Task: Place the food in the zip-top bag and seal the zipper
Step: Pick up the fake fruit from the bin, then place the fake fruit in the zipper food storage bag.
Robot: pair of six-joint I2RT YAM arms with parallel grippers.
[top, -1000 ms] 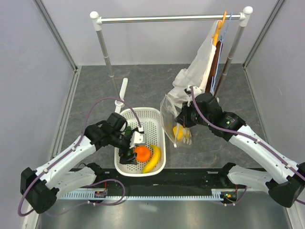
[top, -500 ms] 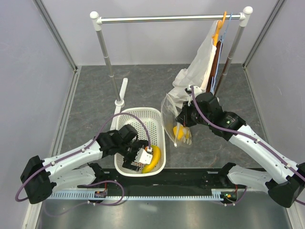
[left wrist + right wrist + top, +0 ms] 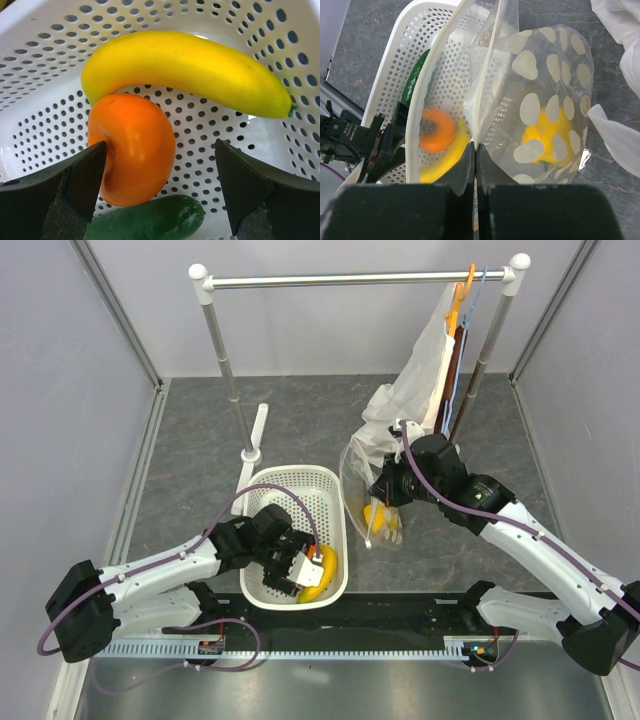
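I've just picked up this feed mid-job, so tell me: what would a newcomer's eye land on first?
The right pincer, shut on the rim of the dotted zip-top bag, holds it up beside the white basket, with the yellow bell pepper inside the bag. Down in the basket, the left pincer is open astride the orange, which is flanked by the banana and the cucumber.

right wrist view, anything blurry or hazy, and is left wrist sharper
Right wrist view: the right gripper is a dark close-up blur, and the zip-top bag hazes what lies behind it. Left wrist view: orange and banana sharp, with mild sheen.
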